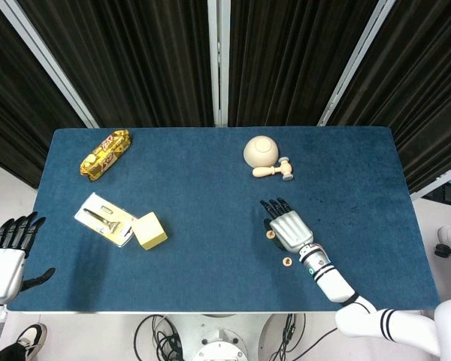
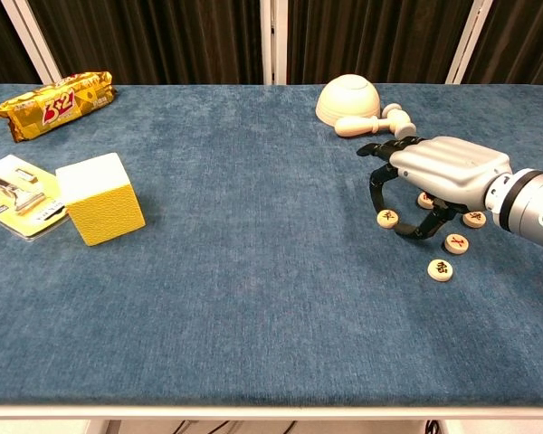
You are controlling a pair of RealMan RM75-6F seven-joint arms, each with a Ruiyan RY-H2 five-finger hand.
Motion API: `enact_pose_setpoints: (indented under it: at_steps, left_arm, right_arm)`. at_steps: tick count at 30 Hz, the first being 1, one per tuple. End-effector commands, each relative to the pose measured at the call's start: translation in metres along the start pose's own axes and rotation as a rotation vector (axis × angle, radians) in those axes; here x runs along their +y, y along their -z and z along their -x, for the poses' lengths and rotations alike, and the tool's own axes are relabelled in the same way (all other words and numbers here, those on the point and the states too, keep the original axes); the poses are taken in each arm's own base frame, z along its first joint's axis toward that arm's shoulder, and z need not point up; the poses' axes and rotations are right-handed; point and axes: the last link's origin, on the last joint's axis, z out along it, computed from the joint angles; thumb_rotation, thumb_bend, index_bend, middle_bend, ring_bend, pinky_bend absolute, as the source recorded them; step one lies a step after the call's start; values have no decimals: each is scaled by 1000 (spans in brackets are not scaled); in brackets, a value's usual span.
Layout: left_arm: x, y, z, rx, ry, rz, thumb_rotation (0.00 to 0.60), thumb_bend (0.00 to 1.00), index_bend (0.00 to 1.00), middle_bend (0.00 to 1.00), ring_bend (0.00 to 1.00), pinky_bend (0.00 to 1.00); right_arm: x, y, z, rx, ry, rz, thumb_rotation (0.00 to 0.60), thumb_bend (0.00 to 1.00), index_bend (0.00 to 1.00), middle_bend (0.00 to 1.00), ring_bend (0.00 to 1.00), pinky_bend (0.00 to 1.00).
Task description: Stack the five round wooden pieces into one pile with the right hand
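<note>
My right hand (image 2: 443,172) curls its fingers (image 2: 377,188) narrow around one round wooden piece (image 2: 387,217) on the tabletop (image 2: 253,271); whether they grip it, I cannot tell. Other pieces (image 2: 441,269), with red characters, lie just beside. The far snack pack (image 2: 54,105) reads "3+2".

Both views bright, evenly lit, light diffuse from above. Blue table cloth (image 2: 253,271) evenly exposed, no glare, nap texture crisp in chest view. Shadows soft and short: faint one beneath right hand (image 2: 439,172), small one at base of yellow block (image 2: 100,199). Mild sheen on snack wrapper (image 2: 54,104) far left of block. Black curtains (image 1: 150,60) behind table nearly featureless. Head view sharp, small pieces too tiny to resolve. No motion blur.
</note>
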Motion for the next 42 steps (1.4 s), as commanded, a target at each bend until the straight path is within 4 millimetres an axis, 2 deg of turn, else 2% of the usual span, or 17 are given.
enact_pose_setpoints:
  at_steps: [1,7,13,20,30,42]
  left_arm:
    - [0,0,0,-1,0,0,600,136,77,0,0,0]
    - [-1,0,0,-3,0,-2,600,136,77,0,0,0]
    - [-1,0,0,-5,0,-3,600,136,77,0,0,0]
    - [1,0,2,-10,-5,-1,600,136,77,0,0,0]
    - [0,-1,3,-18,-8,-5,600,136,77,0,0,0]
    - [-1,-2,4,-19,-8,-8,600,136,77,0,0,0]
  right_arm:
    - [0,0,0,1,0,1,600,281,473,0,0,0]
    - [2,0,0,10,-2,5,600,285,513,0,0,0]
    - [11,4,-9,36,-9,22,600,285,520,0,0,0]
    - [32,8,-20,55,-2,71,600,284,529,0,0,0]
    - [56,13,-13,42,18,137,600,285,529,0,0,0]
    - [56,10,-12,35,6,133,600,285,531,0,0,0]
